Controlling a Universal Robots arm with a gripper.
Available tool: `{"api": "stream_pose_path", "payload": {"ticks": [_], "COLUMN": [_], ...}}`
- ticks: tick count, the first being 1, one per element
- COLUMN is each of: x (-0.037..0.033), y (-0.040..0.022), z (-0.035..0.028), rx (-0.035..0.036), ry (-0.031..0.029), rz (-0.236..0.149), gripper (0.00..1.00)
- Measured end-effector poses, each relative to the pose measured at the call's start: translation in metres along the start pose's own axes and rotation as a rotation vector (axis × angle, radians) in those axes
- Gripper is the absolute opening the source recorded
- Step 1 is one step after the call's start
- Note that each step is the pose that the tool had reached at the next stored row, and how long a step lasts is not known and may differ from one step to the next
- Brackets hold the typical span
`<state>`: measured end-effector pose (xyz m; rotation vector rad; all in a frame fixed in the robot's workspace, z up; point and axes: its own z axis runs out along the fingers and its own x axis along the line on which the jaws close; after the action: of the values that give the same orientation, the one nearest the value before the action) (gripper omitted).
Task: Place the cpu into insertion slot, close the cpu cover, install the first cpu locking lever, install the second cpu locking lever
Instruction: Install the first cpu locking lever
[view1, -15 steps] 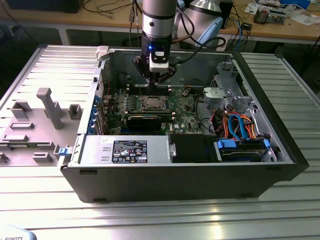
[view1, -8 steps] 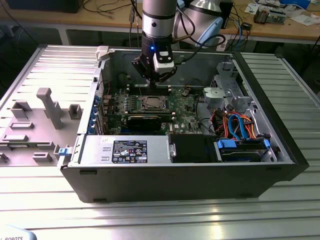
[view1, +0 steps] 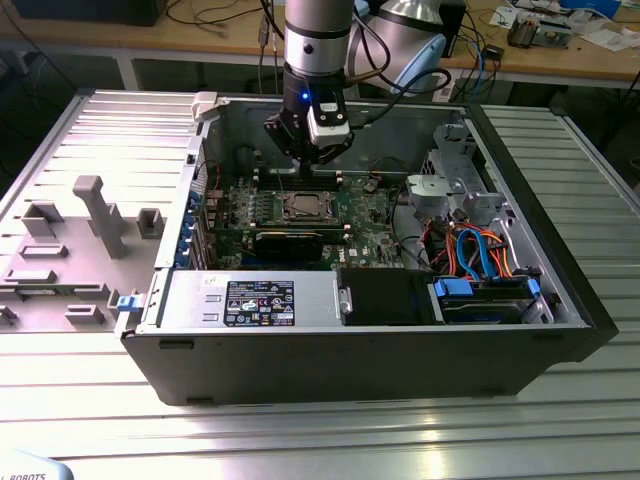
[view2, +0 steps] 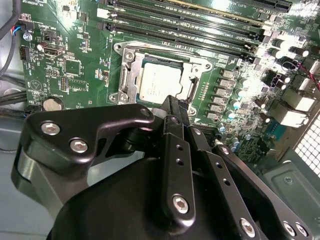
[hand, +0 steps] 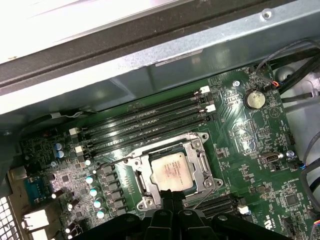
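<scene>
The gripper (view2: 173, 102) hangs just above the insertion slot (view2: 167, 61) inside the open computer case (view1: 250, 360). Its fingers (view2: 176, 150) are drawn together on nothing we can see, a pose we judge suited to pressing rather than grasping. The cpu (hand: 172, 172) lies seated in the slot, framed by the apparently lowered cpu cover (hand: 144, 175). The fingertips hide the slot's near edge, and whether anything latches the cover is too fine to make out.

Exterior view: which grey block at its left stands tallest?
The upright post with a wider top; the other grey blocks around it sit much lower.
</scene>
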<state>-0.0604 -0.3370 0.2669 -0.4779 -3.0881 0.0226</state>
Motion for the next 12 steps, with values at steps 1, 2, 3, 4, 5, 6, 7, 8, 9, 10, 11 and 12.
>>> {"api": "stream_pose_path", "payload": {"ticks": [1, 2, 3, 4, 5, 6, 7, 8, 9, 10, 11, 12], "x": [0.0000, 0.0000, 0.0000, 0.0000, 0.0000, 0.0000, 0.0000, 0.0000, 0.0000, 0.0000, 0.0000, 0.0000], "y": [0.0000, 0.0000, 0.0000, 0.0000, 0.0000, 0.0000, 0.0000, 0.0000, 0.0000, 0.0000, 0.0000, -0.0001], "z": [0.0000, 0.0000, 0.0000, 0.0000, 0.0000, 0.0000, 0.0000, 0.0000, 0.0000, 0.0000, 0.0000, 0.0002], "rx": [0.0000, 0.0001, 0.0000, 0.0000, 0.0000, 0.0000, 0.0000, 0.0001, -0.0001, -0.0014, -0.0180, -0.0350], "ry": [0.0000, 0.0000, 0.0000, 0.0000, 0.0000, 0.0000, 0.0000, 0.0000, 0.0000, 0.0004, 0.0057, 0.0111], "rz": [0.000, 0.000, 0.000, 0.000, 0.000, 0.000, 0.000, 0.000, 0.000, 0.000, -0.001, -0.001], "gripper": [0.11, 0.11, 0.11, 0.11, 0.11, 0.11, 0.11, 0.11, 0.11, 0.11, 0.11, 0.11]}}
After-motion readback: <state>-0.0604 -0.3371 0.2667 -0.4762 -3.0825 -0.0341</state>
